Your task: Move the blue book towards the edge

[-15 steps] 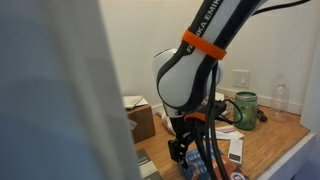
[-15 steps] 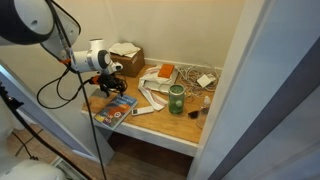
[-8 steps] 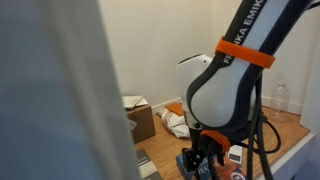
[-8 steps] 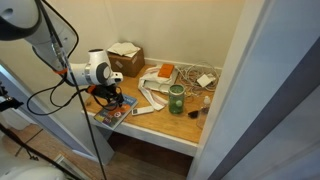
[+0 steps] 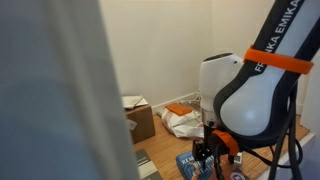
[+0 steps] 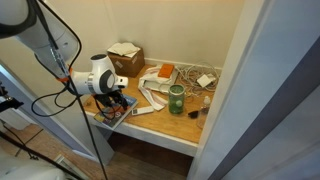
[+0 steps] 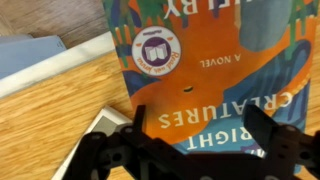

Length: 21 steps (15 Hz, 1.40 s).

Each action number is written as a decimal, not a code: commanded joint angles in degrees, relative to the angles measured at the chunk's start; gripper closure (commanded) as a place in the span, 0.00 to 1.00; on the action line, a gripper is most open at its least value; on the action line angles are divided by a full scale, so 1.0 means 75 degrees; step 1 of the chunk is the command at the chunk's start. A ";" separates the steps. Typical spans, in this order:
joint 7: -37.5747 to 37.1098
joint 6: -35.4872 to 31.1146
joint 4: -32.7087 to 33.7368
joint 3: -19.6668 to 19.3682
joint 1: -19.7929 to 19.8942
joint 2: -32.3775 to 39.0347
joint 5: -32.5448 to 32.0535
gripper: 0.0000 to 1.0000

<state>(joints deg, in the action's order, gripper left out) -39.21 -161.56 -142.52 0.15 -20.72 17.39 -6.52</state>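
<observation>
The tool (image 7: 200, 125) sits spread over the blue book (image 7: 215, 60), lettering upside down.

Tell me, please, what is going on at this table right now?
A Franka arm's gripper hangs low over the blue book, which lies flat on the wooden tabletop close to its pale edge. The jaws stand wide open, gripping nothing. Whether it touches the cover cannot be told. A green jar and a cardboard box stand farther back.
</observation>
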 commanded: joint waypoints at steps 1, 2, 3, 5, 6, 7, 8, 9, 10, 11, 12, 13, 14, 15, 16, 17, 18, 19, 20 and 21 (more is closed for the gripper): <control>-0.0237 -0.0001 -0.0021 -0.0098 -0.0144 -0.0061 -0.0066 0.00; -0.0207 0.0118 0.0101 -0.0090 -0.0171 -0.0013 -0.0105 0.00; -0.0213 0.0212 0.0188 -0.0099 -0.0202 0.0018 -0.0137 0.00; -0.0101 0.0352 0.0372 -0.0050 -0.0206 0.0123 -0.0149 0.00; 0.0033 0.0379 0.0465 0.0007 -0.0167 0.0204 -0.0125 0.00; 0.0194 0.0426 0.0551 0.0082 -0.0109 0.0278 -0.0061 0.00; 0.0311 0.0478 0.0622 0.0132 -0.0079 0.0337 -0.0021 0.00; 0.0464 0.0494 0.0695 0.0188 -0.0034 0.0420 0.0033 0.00; 0.0538 0.0566 0.0778 0.0182 -0.0046 0.0505 0.0020 0.00; 0.0649 0.0593 0.0840 0.0204 -0.0033 0.0597 0.0049 0.00; 0.0722 0.0632 0.0908 0.0192 -0.0048 0.0695 0.0047 0.00; 0.0834 0.0601 0.0966 0.0227 -0.0025 0.0819 0.0107 0.00; 0.0940 0.0574 0.1024 0.0271 -0.0001 0.0916 0.0165 0.00; 0.1079 0.0569 0.1074 0.0319 0.0029 0.0986 0.0202 0.00; 0.1396 0.0368 0.1094 0.0431 0.0125 0.1053 0.0248 0.00; 0.1676 0.0244 0.1109 0.0502 0.0182 0.1078 0.0255 0.00; 0.2010 0.0133 0.1126 0.0535 0.0207 0.1090 0.0194 0.00; 0.2328 0.0057 0.1139 0.0608 0.0270 0.1103 0.0177 0.00; 0.2682 0.0020 0.1161 0.0676 0.0334 0.1114 0.0143 0.00; 0.3042 0.0014 0.1170 0.0762 0.0420 0.1115 0.0146 0.00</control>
<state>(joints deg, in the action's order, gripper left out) -23.86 -159.48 -135.39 3.52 -19.76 22.87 -6.23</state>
